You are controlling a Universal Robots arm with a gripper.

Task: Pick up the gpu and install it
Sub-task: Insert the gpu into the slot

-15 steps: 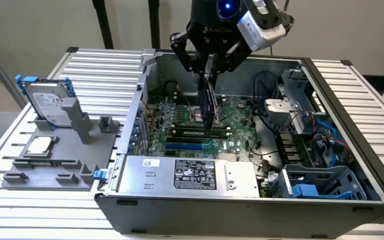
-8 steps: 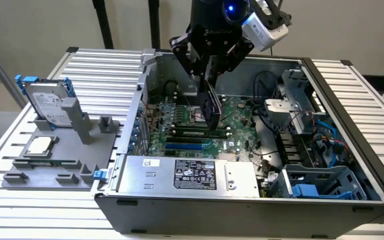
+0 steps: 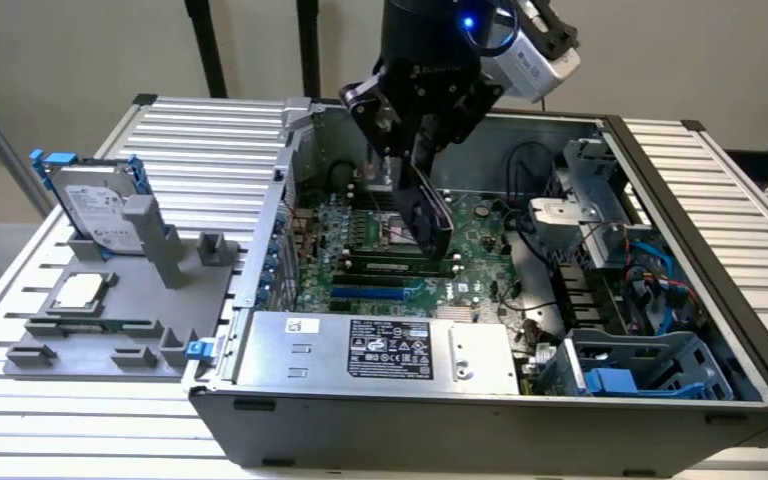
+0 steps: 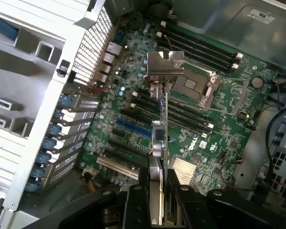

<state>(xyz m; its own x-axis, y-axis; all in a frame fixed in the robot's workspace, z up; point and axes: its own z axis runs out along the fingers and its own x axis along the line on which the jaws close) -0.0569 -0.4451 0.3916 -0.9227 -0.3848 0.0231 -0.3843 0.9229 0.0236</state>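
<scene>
Starting at the exterior view's left, you have the hard drive (image 3: 97, 205) standing in its grey fixture (image 3: 91, 340) on the counter (image 3: 197, 140), well apart from the work. At centre your claw (image 3: 408, 158) is clenched on the gpu (image 3: 427, 215), holding it edge-down above the motherboard (image 3: 478, 240), probably so its connector edge faces the slots.

From here I count one open computer case (image 3: 491, 425), one motherboard (image 3: 475, 262), one gpu (image 3: 427, 212), one claw (image 3: 411, 165), one hard drive (image 3: 95, 210), one processor chip (image 3: 77, 292), one grey tray (image 3: 104, 348), one power supply (image 3: 384, 348).
</scene>
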